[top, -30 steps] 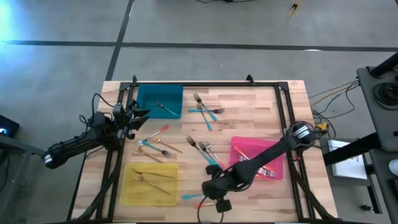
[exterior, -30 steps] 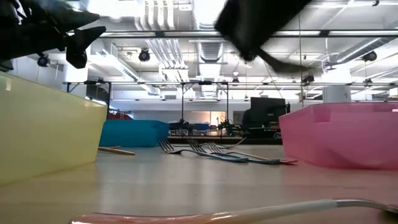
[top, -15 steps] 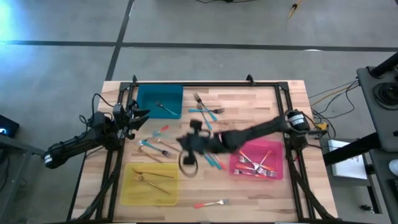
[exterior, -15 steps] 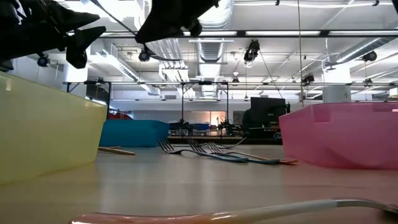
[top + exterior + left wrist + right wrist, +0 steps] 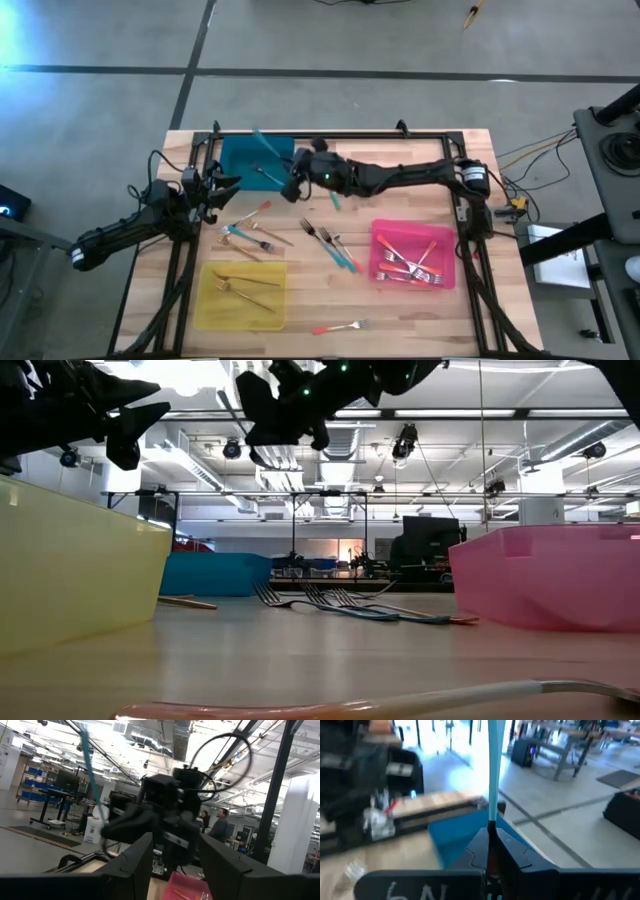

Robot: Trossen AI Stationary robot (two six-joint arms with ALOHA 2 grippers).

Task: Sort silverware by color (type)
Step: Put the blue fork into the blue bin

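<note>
The forks are small and thin, with metal tines and slim handles in teal, coral-pink or plain gold. One teal-handled fork (image 5: 268, 147) is up in the air, pinched in the right tool (image 5: 296, 186), whose two fingers are pressed tight together on its lower end; the teal handle (image 5: 493, 770) sticks straight out past the fingertips, over the teal tray (image 5: 240, 158) at the far left of the counter (image 5: 400, 190). The right arm stretches from its base at the right side across the far part of the counter to get there.

One fork (image 5: 266, 175) already lies inside the teal tray. Just nearer than the arm, near the middle of the counter, a few teal-handled forks (image 5: 332, 251) lie together. To the left of them sits a loose group of mixed forks (image 5: 250, 235), gold, teal and a pink-handled one. The pink tray (image 5: 380, 238) on the right holds a bunch of pink-handled forks (image 5: 412, 266). The yellow tray (image 5: 210, 310) at the near left holds two gold forks (image 5: 243, 285). A single pink-handled fork (image 5: 339, 327) lies on its own at the near edge of the counter, between the yellow and pink trays.

The left tool (image 5: 217, 186) hangs at the left edge of the counter, beside the teal tray, its fingers spread apart and holding nothing. From its wrist view the right arm's dark tool fills the middle, the teal fork rising from it.
</note>
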